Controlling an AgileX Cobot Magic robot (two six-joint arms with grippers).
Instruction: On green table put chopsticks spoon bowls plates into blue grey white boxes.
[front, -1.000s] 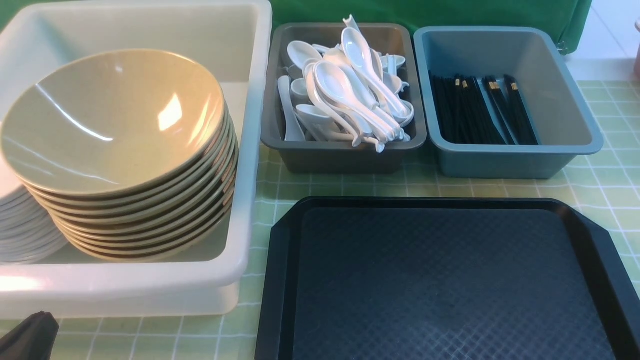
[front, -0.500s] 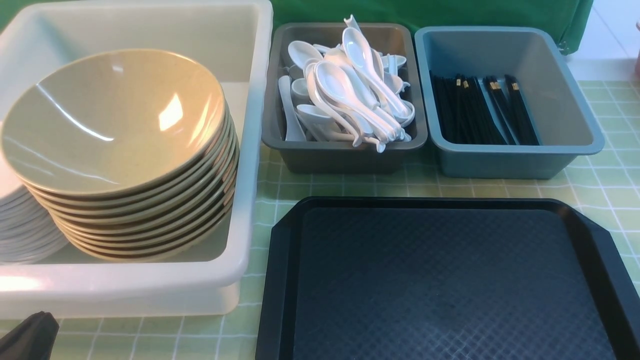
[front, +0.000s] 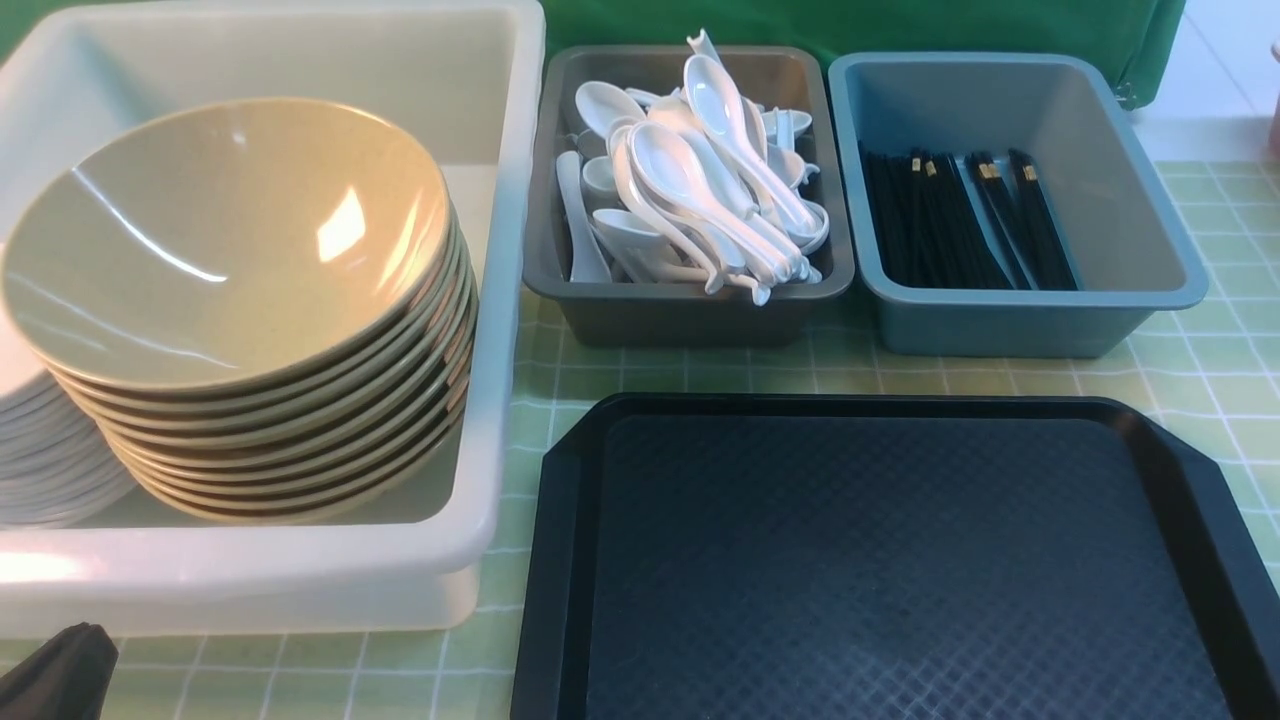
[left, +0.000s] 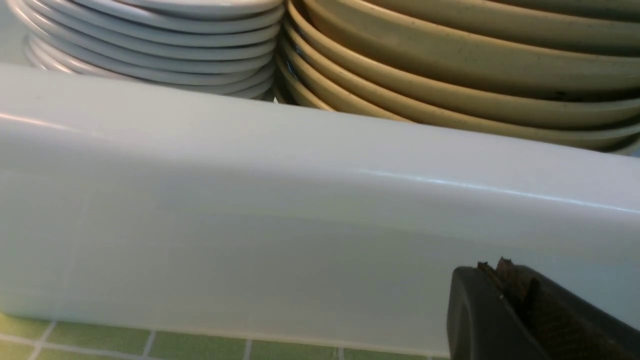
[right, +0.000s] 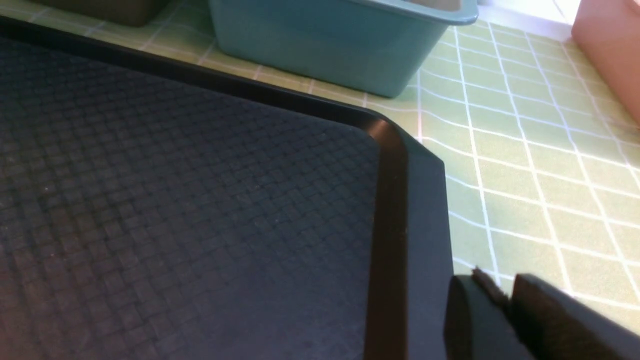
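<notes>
Sitting: all dishes already in boxes, nothing on tray.
White box (front: 470, 545): robot's left on tabletop (front: 1200, 360); holds tan bowls (front: 230, 240) stacked, tilted twd the robot; white plates (front: 40, 450) stacked just left of bowls, touching them.
Grey box (front: 690, 310): middle, far side; heaped w/ white spoons (front: 700, 190), pile rises above rim.
Blue box (front: 1040, 320): right of grey box, just beside it; black chopsticks (front: 960, 225) lie lengthwise in its left half, gold bands near far ends.
Tray (front: 900, 570): black, textured, near side, in front of grey + blue boxes, right of white box.
Left tool (left: 520, 300): low, close to white box's near outer wall, above the tabletop; fingers pressed together, nothing betw. them. Front view shows only its dark tip at lower left corner.
Right tool (right: 505, 305): over tray's right rim near far right corner; fingers slightly open, holding nothing.
Pink object (right: 610, 50): far right edge, can't tell what it is.
</notes>
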